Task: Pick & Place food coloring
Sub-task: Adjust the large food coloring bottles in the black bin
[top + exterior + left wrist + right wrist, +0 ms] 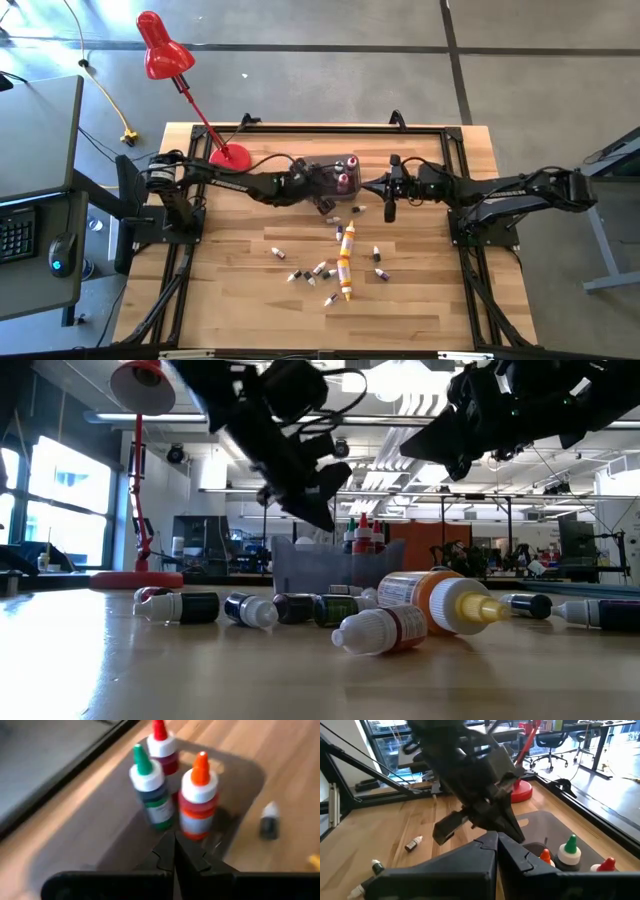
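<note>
Food coloring bottles (197, 795) upright in tub (240, 770); left end effector (174, 851) pressed together, empty, close above, risks toppling them.

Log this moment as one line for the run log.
left gripper: shut, empty, above tub | right gripper: shut, empty, beside it | in tub: three upright bottles | on table: scattered food coloring bottles

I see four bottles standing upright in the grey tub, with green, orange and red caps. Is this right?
Not quite: the left wrist view shows three small squeeze bottles upright in the dark grey rectangular tub, not four: green-capped, orange-capped and red-capped.
</note>
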